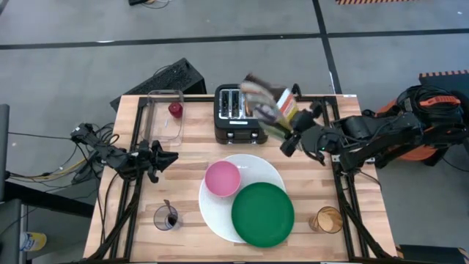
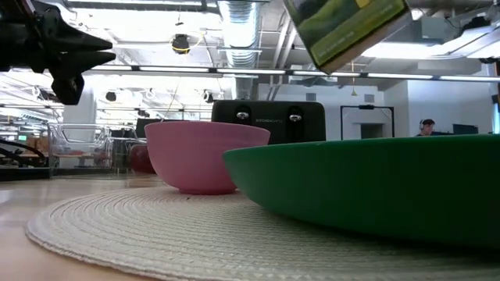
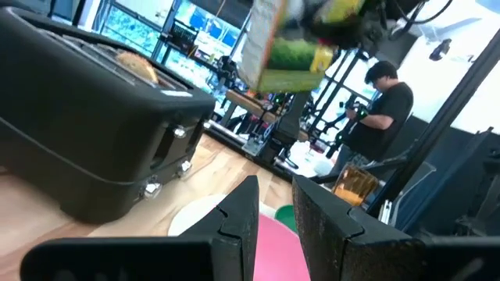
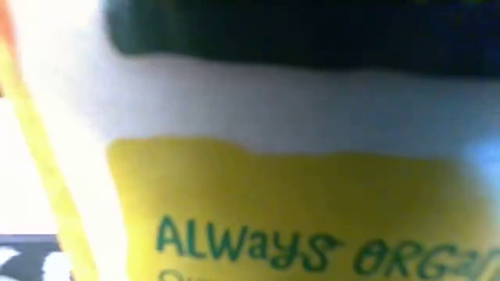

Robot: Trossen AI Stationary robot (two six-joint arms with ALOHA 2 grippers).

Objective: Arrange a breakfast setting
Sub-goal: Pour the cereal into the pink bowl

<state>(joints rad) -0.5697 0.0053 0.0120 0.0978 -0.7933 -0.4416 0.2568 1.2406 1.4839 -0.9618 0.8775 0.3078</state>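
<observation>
Setting is partly done. White placemat (image 1: 220,216) is sitting on the table (image 1: 132,242) in front of the toaster (image 1: 236,114), with the pink bowl (image 1: 222,178) resting on its back-left part and the green plate (image 1: 262,213) overlapping its front-right edge. Bowl is looking empty from above, no cereal in it yet.

Right gripper (image 1: 287,128) is holding a cereal box (image 1: 267,103) up in the air just right of the toaster, fingers clamped on it; box is tilting and blurred, and it is filling the right wrist view. In the low view the box (image 2: 348,27) is hanging above and behind the bowl (image 2: 205,154), not over it yet. Judging by that, pouring cereal is the step in hand and not yet started.

Left gripper (image 1: 163,158) is waiting at the left side of the table, near the clear container (image 1: 165,117), fingers (image 3: 238,226) slightly apart and holding nothing.

Still to place: red fruit (image 1: 176,109) is lying inside the clear container, spoon (image 1: 169,213) is standing in a small glass (image 1: 166,218) at front left, something browned is showing in a toaster slot (image 3: 137,64), probably the bagel. A glass of amber stuff (image 1: 328,219) is sitting at front right. Roughly a third done, I'd judge
</observation>
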